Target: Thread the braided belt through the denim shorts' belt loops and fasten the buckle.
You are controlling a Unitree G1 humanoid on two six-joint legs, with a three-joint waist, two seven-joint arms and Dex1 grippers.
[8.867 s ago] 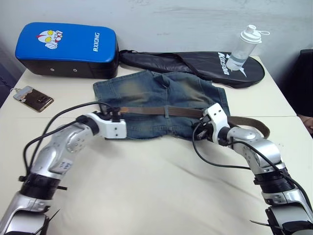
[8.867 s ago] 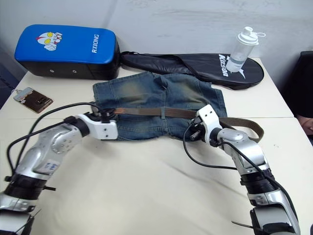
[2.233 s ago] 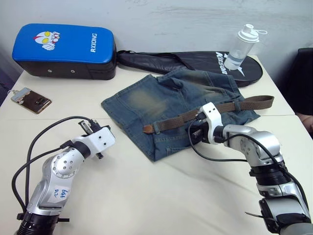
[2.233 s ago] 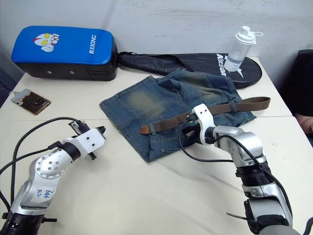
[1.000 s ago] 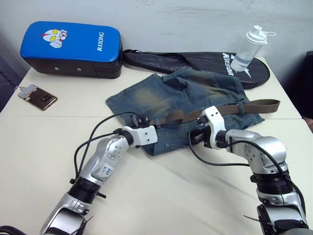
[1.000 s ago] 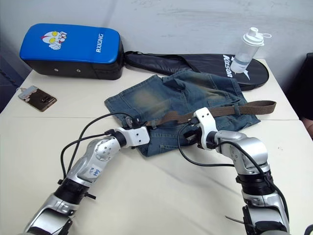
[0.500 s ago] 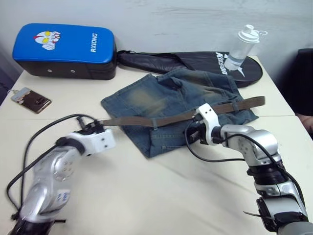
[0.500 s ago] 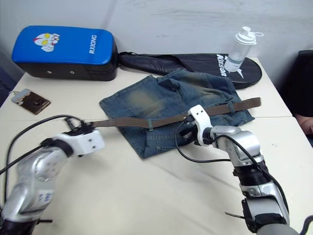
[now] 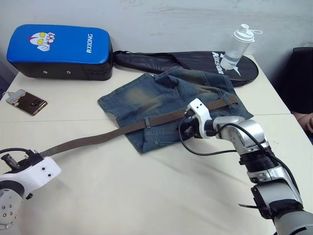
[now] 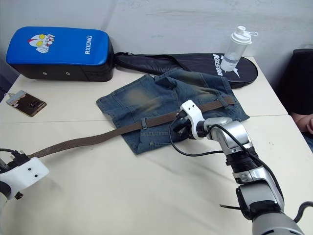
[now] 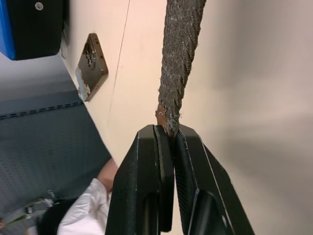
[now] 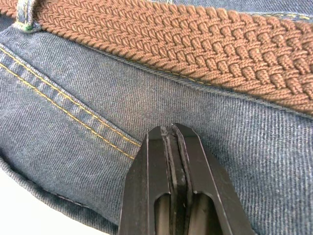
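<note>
The denim shorts lie spread on the table's far middle. The braided belt crosses their waistband through a belt loop and runs taut and slanting to the near left. There my left gripper is shut on its frayed tip, close to the table's left edge. My right gripper is shut, its tips pressed on the denim just below the belt, right of the shorts' middle. The belt's other end stops at the shorts' right side. I cannot make out the buckle.
A blue pad sits at the far left, with a black racket bag and a clear bottle along the back. A phone lies at the left edge. A person's hand shows at the right edge.
My left gripper has drawn the belt's tip further left and nearer, sliding the belt through the loops. Its right end has come in to the shorts' edge. My right gripper stays pressed on the shorts.
</note>
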